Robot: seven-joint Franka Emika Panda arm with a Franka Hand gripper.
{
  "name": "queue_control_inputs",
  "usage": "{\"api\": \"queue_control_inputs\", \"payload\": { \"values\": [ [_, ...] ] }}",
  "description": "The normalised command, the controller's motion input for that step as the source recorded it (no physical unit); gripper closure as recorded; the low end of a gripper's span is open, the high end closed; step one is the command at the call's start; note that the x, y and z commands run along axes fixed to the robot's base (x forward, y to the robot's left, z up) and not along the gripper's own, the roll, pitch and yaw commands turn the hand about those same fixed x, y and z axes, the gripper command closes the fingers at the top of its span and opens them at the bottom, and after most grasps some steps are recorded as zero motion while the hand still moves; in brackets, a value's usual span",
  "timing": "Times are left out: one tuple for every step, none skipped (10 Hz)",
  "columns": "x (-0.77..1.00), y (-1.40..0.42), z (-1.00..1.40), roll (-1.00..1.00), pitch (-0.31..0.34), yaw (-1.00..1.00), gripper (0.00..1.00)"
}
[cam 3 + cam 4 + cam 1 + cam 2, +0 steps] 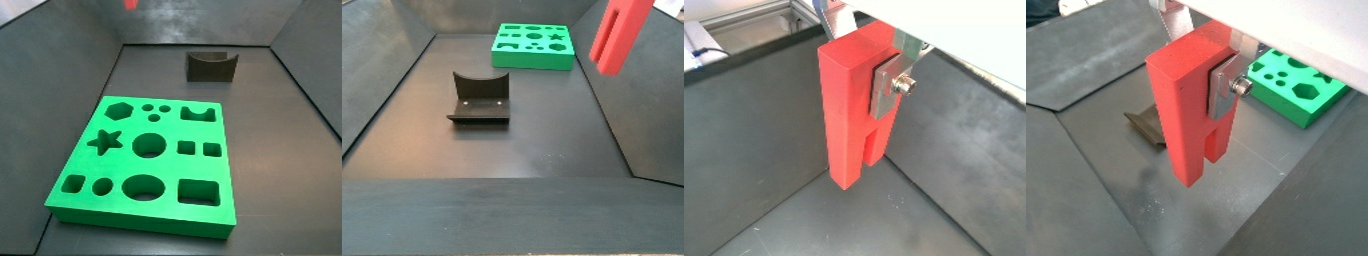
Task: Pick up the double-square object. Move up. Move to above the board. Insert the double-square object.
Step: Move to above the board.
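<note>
The gripper [862, 68] is shut on the double-square object [847, 120], a tall red block. It hangs upright with its two square prongs and slot pointing down, well above the dark floor. A silver finger [894, 86] with a screw presses one side, and the other finger is mostly hidden behind the block. Both wrist views show this grip [1197, 68]. The block [623, 35] hangs high in a side view, with the gripper out of frame. Only a red tip [131, 4] shows in a side view. The green board [147, 160] lies flat on the floor, apart from the block [1300, 90] [533, 47].
The dark fixture [478, 100] stands on the floor between the board and the near end, and it also shows in a side view [210, 65] and below the block [1146, 122]. Dark sloping walls [382, 80] enclose the floor.
</note>
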Motion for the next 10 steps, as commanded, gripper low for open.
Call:
{"api": "queue_control_inputs", "payload": {
  "values": [
    [-0.03, 0.0, 0.21, 0.08, 0.071, 0.03, 1.0],
    [0.33, -1.0, 0.14, -0.12, 0.68, -0.32, 1.0],
    [0.34, -1.0, 0.14, -0.12, 0.677, -0.32, 1.0],
    [0.35, -1.0, 0.14, -0.09, 0.589, -0.16, 1.0],
    [0.37, -1.0, 0.14, -0.11, 0.403, -0.07, 1.0],
    [0.37, -1.0, 0.14, -0.06, 0.278, -0.02, 1.0],
    [0.36, -1.0, 0.14, -0.03, 0.181, -0.01, 1.0],
    [0.37, -1.0, 0.14, -0.02, 0.122, 0.0, 1.0],
    [0.37, -1.0, 0.15, -0.01, 0.103, 0.01, 1.0],
    [0.38, -1.0, 0.15, -0.01, 0.115, 0.01, 1.0]
  ]
}}
